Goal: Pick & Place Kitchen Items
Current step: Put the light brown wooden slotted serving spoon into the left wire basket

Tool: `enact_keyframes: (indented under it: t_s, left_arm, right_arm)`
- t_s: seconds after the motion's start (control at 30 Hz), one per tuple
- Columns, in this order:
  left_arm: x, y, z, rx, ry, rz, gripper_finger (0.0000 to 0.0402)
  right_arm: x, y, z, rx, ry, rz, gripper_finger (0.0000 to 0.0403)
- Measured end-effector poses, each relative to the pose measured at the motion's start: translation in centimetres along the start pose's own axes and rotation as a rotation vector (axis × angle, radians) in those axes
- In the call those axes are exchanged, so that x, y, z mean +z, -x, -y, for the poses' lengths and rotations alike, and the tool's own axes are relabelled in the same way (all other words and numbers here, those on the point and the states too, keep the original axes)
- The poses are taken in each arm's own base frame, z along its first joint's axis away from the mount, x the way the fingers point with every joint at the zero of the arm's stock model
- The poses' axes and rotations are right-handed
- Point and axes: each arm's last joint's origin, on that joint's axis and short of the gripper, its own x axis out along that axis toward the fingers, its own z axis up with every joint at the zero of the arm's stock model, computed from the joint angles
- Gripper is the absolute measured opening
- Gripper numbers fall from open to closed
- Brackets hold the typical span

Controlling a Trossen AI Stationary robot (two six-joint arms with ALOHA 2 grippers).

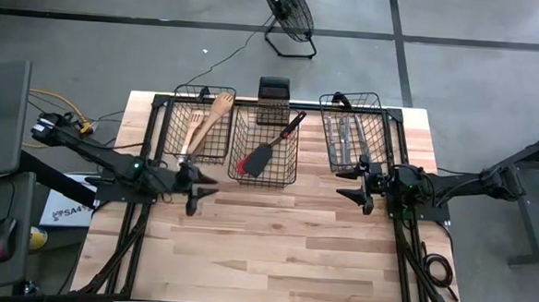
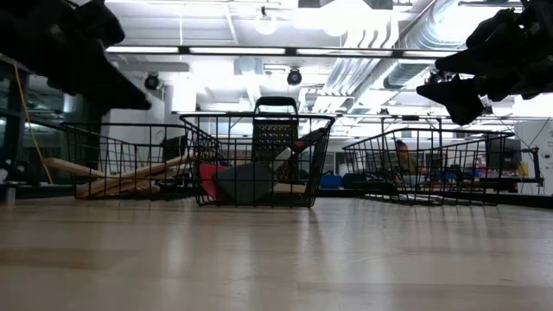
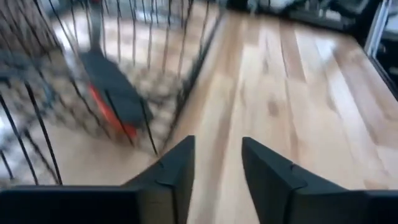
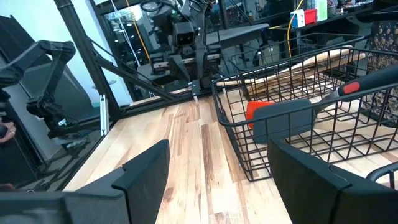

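The left hand point(image 1: 199, 186) is held just off the near left corner of the middle basket point(image 1: 264, 143), fingers apart and empty. The right hand point(image 1: 349, 181) is held open right of that basket. A black spatula point(image 1: 268, 149) is seen lying inside it, wooden utensils point(image 1: 202, 124) left of it, and cutlery point(image 1: 342, 136) right of it.

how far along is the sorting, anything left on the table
Looks nearly or fully done. Pale wooden utensils lie in the left black wire basket, the black and red spatula in the middle basket, silver metal cutlery in the right basket. In hand: nothing; left gripper and right gripper are open, empty. No utensil shows on the wooden table.
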Motion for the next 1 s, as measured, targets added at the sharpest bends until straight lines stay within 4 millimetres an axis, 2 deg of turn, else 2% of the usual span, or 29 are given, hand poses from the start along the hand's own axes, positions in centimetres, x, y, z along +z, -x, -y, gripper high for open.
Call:
enact_keyframes:
  t_s: [0.13, 0.23, 0.4, 0.5, 0.67, 0.9, 1.0]
  left_arm:
    - [0.4, 1.2, 0.5, 0.017, 0.061, -0.15, 0.0065]
    - [0.4, 2.3, 0.2, 0.099, 0.125, -0.317, 0.0012]
    - [-0.3, 4.3, -1.1, 0.287, 0.271, -0.581, 0.0003]
    - [-0.9, 4.7, -1.5, 0.335, 0.312, -0.668, 0.0002]
    - [-0.9, 4.6, -1.5, 0.366, 0.318, -0.668, 0.0001]
    - [-1.3, 4.2, -1.7, 0.499, 0.301, -0.641, 0.0]
    - [-0.9, 3.5, -1.2, 0.518, 0.371, -0.605, 0.0]
  right_arm:
    - [0.0, 0.0, 0.0, 0.0, 0.0, 0.0, 0.0263]
    - [0.0, 0.0, 0.0, 0.0, 0.0, 0.0, 0.0263]
    - [0.0, 0.0, 0.0, 0.0, 0.0, 0.0, 0.0263]
    - [0.0, 0.0, 0.0, 0.0, 0.0, 0.0, 0.0263]
    - [0.0, 0.0, 0.0, 0.0, 0.0, 0.0, 0.0263]
    - [0.0, 0.0, 0.0, 0.0, 0.0, 0.001, 0.0263]
    - [0.0, 0.0, 0.0, 0.0, 0.0, 0.0, 0.0263]
